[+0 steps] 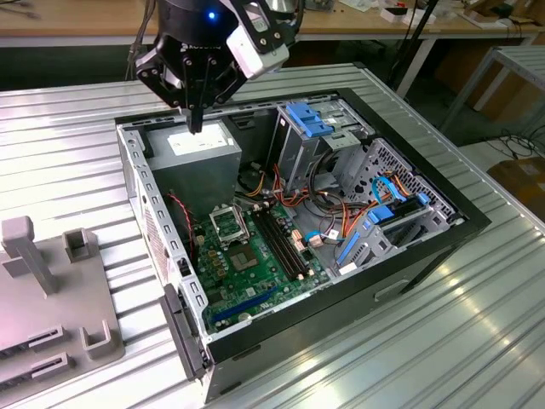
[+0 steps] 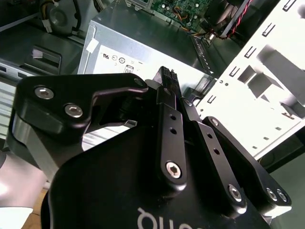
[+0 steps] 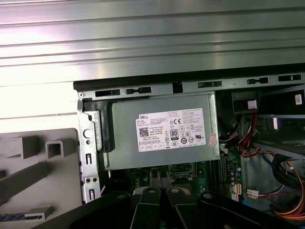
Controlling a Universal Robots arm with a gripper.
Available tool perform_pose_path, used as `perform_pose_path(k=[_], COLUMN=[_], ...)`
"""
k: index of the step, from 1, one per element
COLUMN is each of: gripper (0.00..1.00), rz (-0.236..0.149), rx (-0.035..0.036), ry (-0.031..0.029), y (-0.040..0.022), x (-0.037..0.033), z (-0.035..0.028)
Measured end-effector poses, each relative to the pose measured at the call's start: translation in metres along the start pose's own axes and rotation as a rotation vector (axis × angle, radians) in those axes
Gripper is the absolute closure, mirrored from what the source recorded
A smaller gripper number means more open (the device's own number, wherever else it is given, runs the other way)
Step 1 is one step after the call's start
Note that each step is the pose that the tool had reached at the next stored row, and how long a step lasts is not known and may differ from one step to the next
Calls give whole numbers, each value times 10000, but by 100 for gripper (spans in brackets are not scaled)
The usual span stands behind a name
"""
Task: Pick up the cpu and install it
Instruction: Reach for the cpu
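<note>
We see the black multi-link tool (image 1: 196, 123) hanging over the far left corner of the open black desktop computer case (image 1: 473, 223), which lies on the ribbed silver metal table (image 1: 68, 145). Its fingertips point down just above the grey metal power supply box with a white label (image 1: 192, 152), seen in the first wrist view as well (image 3: 162, 131). In the second wrist view the tool (image 2: 167, 76) has its fingers (image 2: 170, 119) drawn tightly together; the cpu is not pinched between them. Nearer to us lies the green motherboard (image 1: 255, 277) with its silver-framed square socket (image 1: 228, 223). A grey plastic fixture (image 1: 51, 294) rests on the table at the exterior view's left.
</note>
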State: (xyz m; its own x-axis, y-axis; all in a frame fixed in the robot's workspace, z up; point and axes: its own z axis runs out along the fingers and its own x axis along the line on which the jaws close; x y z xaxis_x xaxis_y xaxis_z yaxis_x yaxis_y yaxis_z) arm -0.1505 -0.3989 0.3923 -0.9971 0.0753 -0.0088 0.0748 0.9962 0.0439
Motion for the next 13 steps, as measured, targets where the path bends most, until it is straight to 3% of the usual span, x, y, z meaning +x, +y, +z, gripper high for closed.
perform_pose_path(k=[13], gripper=[89], rz=[1], rx=[1], ry=[21], y=[-4], x=[56], z=[2])
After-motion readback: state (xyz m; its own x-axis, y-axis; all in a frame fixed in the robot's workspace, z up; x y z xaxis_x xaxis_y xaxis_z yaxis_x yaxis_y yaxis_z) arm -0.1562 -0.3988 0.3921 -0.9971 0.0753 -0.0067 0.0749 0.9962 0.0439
